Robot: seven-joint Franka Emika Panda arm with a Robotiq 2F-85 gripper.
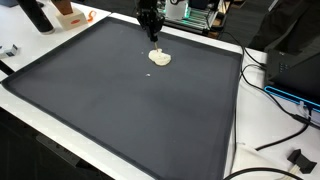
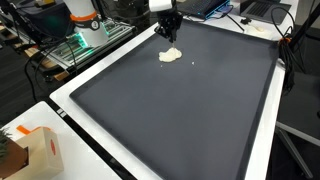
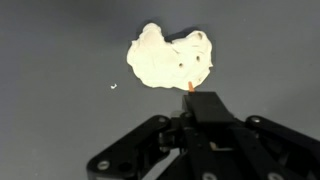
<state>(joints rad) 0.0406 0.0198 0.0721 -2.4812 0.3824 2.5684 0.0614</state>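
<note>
A cream-coloured, lumpy flat blob (image 3: 168, 58) lies on the dark mat (image 1: 120, 110), towards its far edge in both exterior views (image 1: 159, 58) (image 2: 170, 54). My gripper (image 3: 205, 115) hangs just above and behind it (image 1: 151, 38) (image 2: 171, 34). Its jaws stand close together on a thin stick (image 3: 208, 105) with a small orange tip (image 3: 190, 88). That tip points at the blob's near edge; whether it touches I cannot tell. A tiny white speck (image 3: 113, 87) lies on the mat beside the blob.
The mat covers a white table (image 2: 70, 100). Cables (image 1: 285, 120) and a black box (image 1: 300, 65) lie past one side. An orange-and-white item (image 2: 85, 18) and lit equipment (image 2: 75, 45) stand behind the table. A cardboard box (image 2: 35, 150) sits at a corner.
</note>
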